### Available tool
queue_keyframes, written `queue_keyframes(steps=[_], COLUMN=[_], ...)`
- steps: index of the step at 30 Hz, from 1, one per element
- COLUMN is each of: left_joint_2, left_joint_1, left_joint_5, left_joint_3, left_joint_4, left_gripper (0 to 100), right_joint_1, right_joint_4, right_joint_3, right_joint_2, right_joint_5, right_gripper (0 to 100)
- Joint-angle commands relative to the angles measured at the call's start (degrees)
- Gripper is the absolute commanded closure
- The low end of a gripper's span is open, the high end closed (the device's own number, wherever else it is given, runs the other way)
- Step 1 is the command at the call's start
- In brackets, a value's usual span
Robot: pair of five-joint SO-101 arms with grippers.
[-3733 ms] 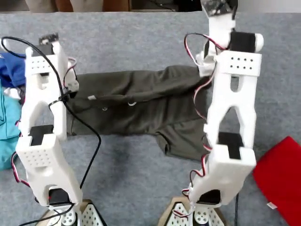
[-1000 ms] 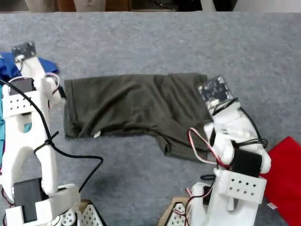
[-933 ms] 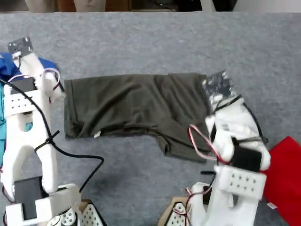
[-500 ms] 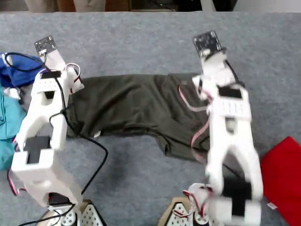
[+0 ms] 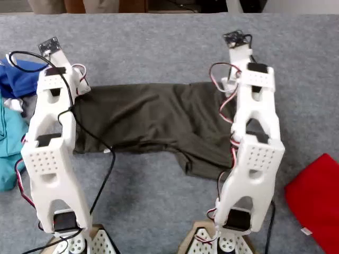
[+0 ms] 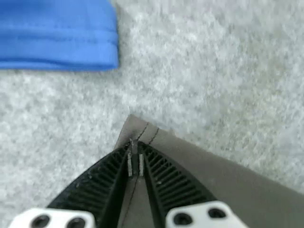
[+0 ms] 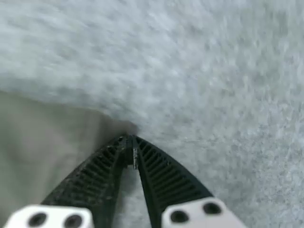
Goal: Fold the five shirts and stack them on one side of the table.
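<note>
Since the left hand (image 6: 134,159) and right hand (image 7: 131,153) each pinch a far corner of the olive shirt (image 5: 148,116), raise both evenly to fold squarely.

Grey felt-like table covering (image 5: 159,47) lying flat, spanning the scene — brown wooden furniture (image 5: 106,5) showing just beyond its far edge.

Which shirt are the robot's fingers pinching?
The dark green shirt spread out in the middle. The left gripper and right gripper each pinch a far corner. The blue shirt, teal shirt and red shirt lie at the sides.
</note>
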Motion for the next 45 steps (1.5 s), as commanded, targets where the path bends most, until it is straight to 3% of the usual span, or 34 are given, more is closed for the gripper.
queue_keyframes(steps=[1,11,17,25,34,45], left_joint_2=[3.6,7.1,4.5,4.7,19.5,26.2], left_joint_1=[-2.3,-2.1,0.4,1.1,1.7,-4.8], left_joint_5=[-0.2,0.3,0.4,0.3,1.5,1.2], left_joint_3=[-9.5,-21.5,-33.7,-41.2,-41.8,-49.9], left_joint_4=[4.6,13.5,24.7,37.6,30.5,28.8], left_gripper=[98,98,98,98,98,98], right_joint_1=[2.8,0.9,0.0,-6.6,-8.1,-0.7], right_joint_4=[5.5,18.2,29.5,33.1,22.0,25.8], right_joint_3=[-12.5,-28.0,-34.4,-33.7,-28.7,-43.9], right_joint_2=[3.9,6.4,-0.3,-2.2,9.2,21.4], right_joint_5=[-0.1,0.1,-0.4,-4.5,-6.2,-6.1], right_gripper=[99.3,99.4,99.4,99.4,99.4,99.4])
